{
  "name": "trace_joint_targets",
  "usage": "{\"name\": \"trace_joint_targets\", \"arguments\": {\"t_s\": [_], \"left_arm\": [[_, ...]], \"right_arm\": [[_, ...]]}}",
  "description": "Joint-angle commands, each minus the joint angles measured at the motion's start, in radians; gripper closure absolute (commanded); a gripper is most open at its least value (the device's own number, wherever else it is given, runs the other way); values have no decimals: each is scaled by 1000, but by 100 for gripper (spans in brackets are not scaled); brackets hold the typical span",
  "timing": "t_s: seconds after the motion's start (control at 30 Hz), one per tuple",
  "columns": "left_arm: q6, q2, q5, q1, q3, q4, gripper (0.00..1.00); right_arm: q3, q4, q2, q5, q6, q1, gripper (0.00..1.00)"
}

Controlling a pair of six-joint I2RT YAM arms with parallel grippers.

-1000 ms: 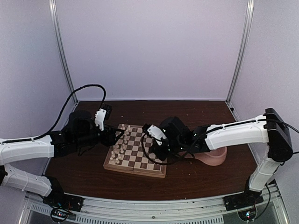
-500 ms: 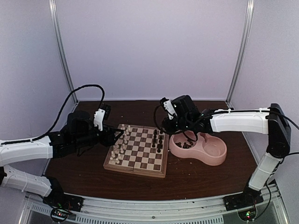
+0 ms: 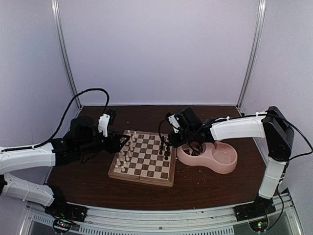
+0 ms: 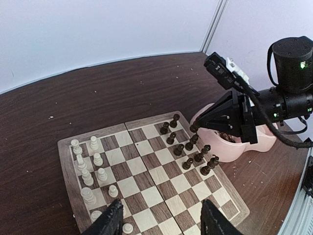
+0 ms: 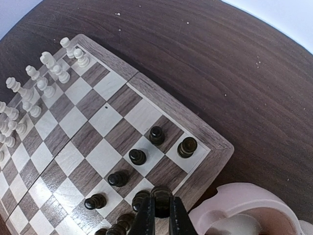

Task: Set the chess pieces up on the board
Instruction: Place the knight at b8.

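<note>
No legible text, label, brand, number or sign anywhere in these views.

Rear: a flat, pale lilac wall panel (image 3: pixel 156 49), evenly lit, unmarked.
Sides: matching pale panels are set at left (image 3: pixel 24 73) and right (image 3: pixel 291 58).
Rear corners: a slim silver metal post is fitted at left (image 3: pixel 65 54), another at right (image 3: pixel 253 54).
Surface: a dark brown wood-grain tabletop (image 3: pixel 98 188), dotted with small pale specks (image 5: pixel 225 94).
Near edge: a ribbed silver aluminium rail (image 3: pixel 161 220) is mounted.

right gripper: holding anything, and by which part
A dark chess piece, pinched near its top between the fingertips of the right gripper.
</note>
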State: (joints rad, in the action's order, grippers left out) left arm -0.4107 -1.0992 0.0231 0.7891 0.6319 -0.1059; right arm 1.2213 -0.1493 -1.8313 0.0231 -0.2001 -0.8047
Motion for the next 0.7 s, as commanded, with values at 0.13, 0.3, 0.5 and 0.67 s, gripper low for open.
{"name": "trace_joint_targets", "arguments": {"t_s": [0.13, 0.3, 0.5, 0.67], "left_arm": [[8, -7, -10, 2, -1, -54, 46], [6, -10, -18, 2, -1, -54, 46], [6, -6, -19, 2, 0, -53, 46], [5, -7, -18, 2, 0, -54, 46]], "right_arm": [[44, -20, -42, -14, -15, 18, 100], [57, -18, -65, -20, -13, 22, 100], [68, -17, -84, -21, -15, 26, 100], [74, -19, -96, -21, -16, 31, 100]]}}
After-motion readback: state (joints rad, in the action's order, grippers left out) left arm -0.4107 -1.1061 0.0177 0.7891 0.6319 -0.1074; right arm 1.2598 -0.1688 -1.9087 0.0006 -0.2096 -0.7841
